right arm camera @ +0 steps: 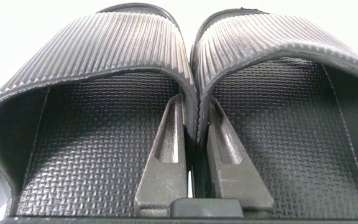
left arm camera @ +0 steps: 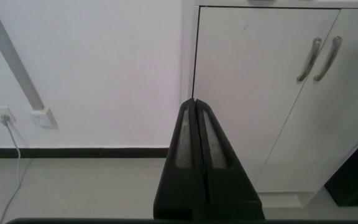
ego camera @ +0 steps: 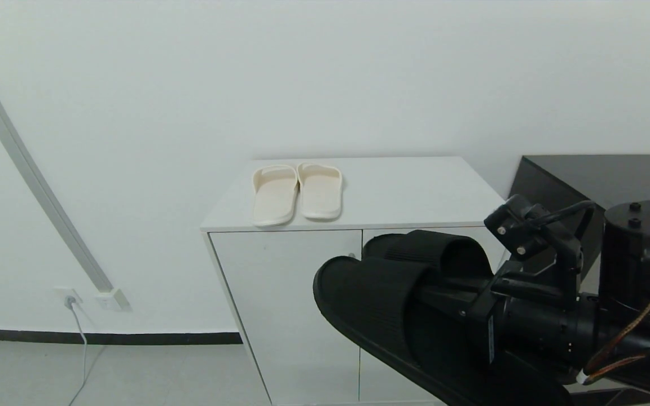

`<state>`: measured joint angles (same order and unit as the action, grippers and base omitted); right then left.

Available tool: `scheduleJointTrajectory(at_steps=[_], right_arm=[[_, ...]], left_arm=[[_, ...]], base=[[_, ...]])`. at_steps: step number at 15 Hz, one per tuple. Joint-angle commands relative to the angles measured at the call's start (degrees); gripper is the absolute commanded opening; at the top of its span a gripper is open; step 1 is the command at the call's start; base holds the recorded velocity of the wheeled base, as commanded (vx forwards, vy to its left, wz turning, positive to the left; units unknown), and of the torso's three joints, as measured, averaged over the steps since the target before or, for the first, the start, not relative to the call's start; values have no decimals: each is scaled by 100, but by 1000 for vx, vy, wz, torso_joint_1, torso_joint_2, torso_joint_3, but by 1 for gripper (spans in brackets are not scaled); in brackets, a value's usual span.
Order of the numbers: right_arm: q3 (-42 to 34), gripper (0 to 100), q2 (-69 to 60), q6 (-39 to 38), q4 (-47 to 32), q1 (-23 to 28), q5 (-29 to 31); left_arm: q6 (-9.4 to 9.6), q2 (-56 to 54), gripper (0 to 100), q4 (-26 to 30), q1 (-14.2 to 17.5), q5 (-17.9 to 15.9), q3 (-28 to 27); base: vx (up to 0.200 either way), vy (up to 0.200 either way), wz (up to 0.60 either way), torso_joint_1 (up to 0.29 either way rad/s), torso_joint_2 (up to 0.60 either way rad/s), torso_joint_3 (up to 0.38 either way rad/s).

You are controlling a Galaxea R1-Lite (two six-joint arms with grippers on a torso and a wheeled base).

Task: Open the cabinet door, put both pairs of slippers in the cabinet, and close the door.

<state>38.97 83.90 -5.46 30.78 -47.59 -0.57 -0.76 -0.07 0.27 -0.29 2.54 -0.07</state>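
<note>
My right hand (right arm camera: 196,112) is clamped on the black slippers (ego camera: 378,296), pinching their inner edges, before the shut cabinet (ego camera: 285,282). The cream slippers (ego camera: 297,192) lie on its top, front left. My left hand (left arm camera: 195,109) is closed, empty.

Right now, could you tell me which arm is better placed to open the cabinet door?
Left: the left end effector is empty and faces the door handles; the right end effector holds the black slippers.

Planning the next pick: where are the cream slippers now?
Head view: cream slippers lie side by side on the cabinet top, near its left front edge.
</note>
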Motion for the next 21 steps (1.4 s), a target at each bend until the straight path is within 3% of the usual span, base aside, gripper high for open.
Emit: scheduleJointTrajectory(at_steps=[1,7,14,15,21], right_arm=[[-57,0,83,1,-2,-4,-4],[-153,0,153,1,7,-4,-22],[-162,0,162,1,-2,-4,-22],[-162,0,180,1,-2,-4,-22],[-215,0,197,1,7,-13,-22]], left_arm=[[-4,7,0,0,3,10,-1],[5,7,0,0,3,28,-1],[-21,7,0,0,-6,10,-1],[-12,7,100,0,3,10,-1],[-4,7,100,0,3,10,-1]], base=[[0,0,0,0,0,0],[0,0,0,-13,33,20],[0,0,0,-173,459,279],[0,0,0,-168,496,320],[0,0,0,-146,481,329]])
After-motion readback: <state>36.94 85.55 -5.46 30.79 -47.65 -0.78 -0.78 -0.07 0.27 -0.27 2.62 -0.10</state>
